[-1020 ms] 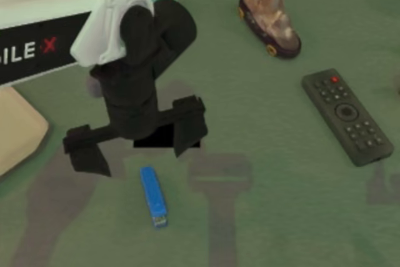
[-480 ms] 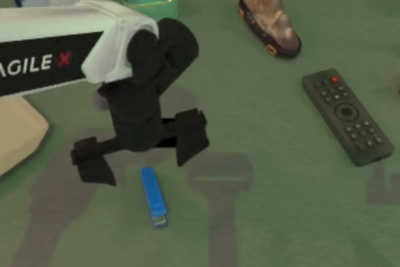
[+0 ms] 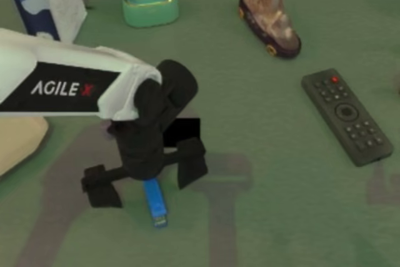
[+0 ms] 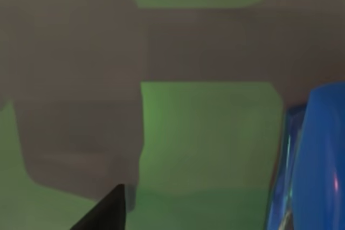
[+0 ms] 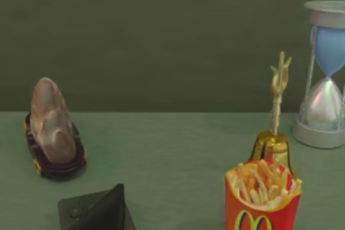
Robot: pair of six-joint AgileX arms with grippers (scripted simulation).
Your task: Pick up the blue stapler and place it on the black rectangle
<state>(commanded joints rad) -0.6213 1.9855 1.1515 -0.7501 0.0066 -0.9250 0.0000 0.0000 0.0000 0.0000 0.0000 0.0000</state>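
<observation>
The blue stapler (image 3: 155, 205) lies on the green table near the front, its silvery tip toward the front edge. My left gripper (image 3: 147, 186) is open and low over the stapler's far end, one finger on each side of it and neither touching. In the left wrist view the stapler (image 4: 318, 160) fills one side and only one fingertip (image 4: 108, 214) shows. The black rectangle (image 3: 185, 130) lies just behind the gripper, partly covered by the wrist. My right gripper is outside the top view. One of its fingertips (image 5: 108, 208) shows far off centre in the right wrist view.
A blue-and-white carton (image 3: 47, 1) and a green tissue box (image 3: 150, 4) stand at the back left. At the back is a toy car (image 3: 269, 20), with a dark remote (image 3: 347, 117) at the right. A beige board (image 3: 15, 145) lies at the left edge. Fries (image 5: 261, 197), a bell (image 5: 275, 144) and an hourglass (image 5: 326, 79) stand near the right arm.
My left arm has swung toward the front edge and come down, so the open fingers now straddle the stapler. More of the black rectangle, the carton and the tissue box came into sight.
</observation>
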